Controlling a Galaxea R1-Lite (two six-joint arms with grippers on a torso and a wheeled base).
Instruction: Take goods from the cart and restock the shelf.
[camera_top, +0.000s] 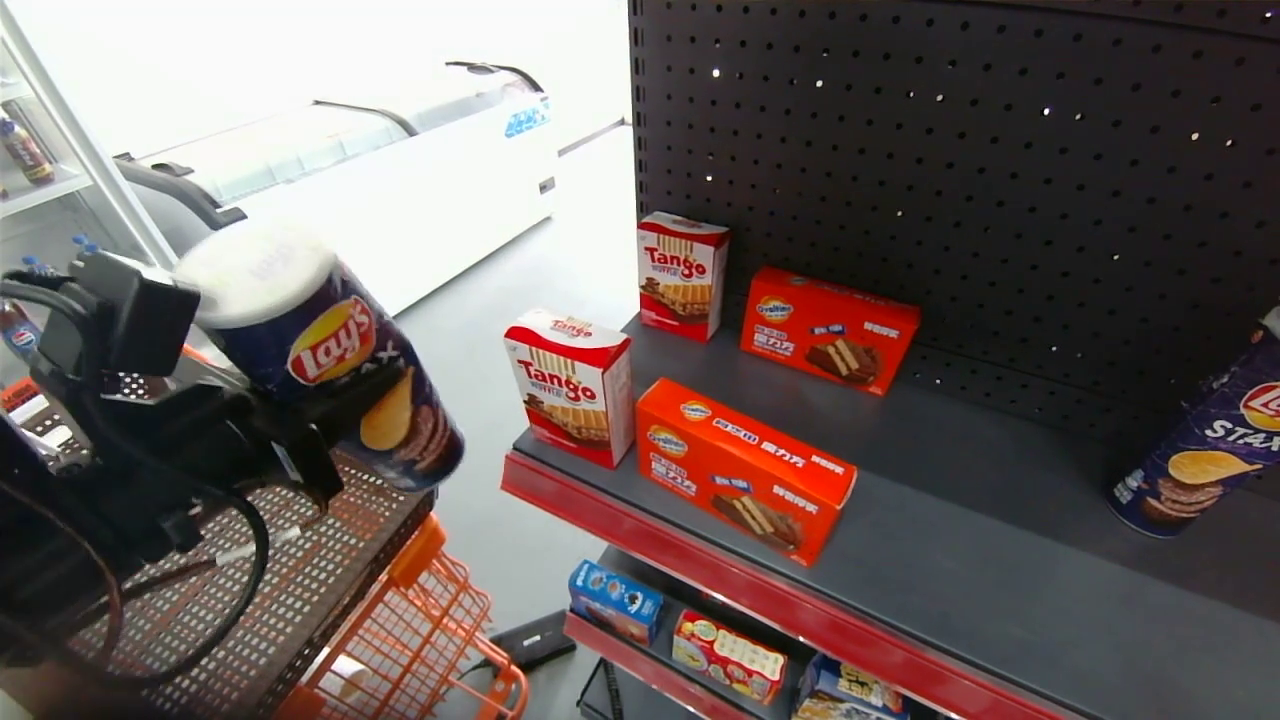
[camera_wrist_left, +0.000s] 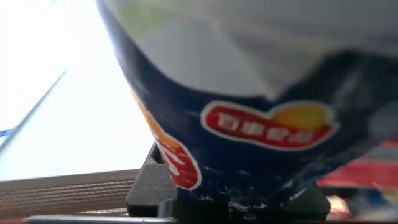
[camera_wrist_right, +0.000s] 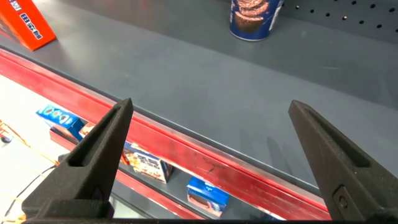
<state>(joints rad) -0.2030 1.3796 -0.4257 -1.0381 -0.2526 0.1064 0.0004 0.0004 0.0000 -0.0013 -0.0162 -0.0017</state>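
Dark shelf (camera_top: 950, 470) is standing beside the orange cart (camera_top: 440, 620); left gripper (camera_top: 300, 430) is clamping the tilted chip can (camera_top: 330, 350) above the cart; light, stiff, slick, it probably suits a mid-body hold; right gripper (camera_wrist_right: 210, 106) is gaping over the shelf.

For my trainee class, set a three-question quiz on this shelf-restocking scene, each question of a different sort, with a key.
1. True or false: the right end effector is shut on a box.
2. What does the left end effector hold? A) a chip can B) a bottle C) nothing
3. How many orange boxes are on the grey shelf?
Key: 1 false, it is open and empty; 2 A; 3 two.
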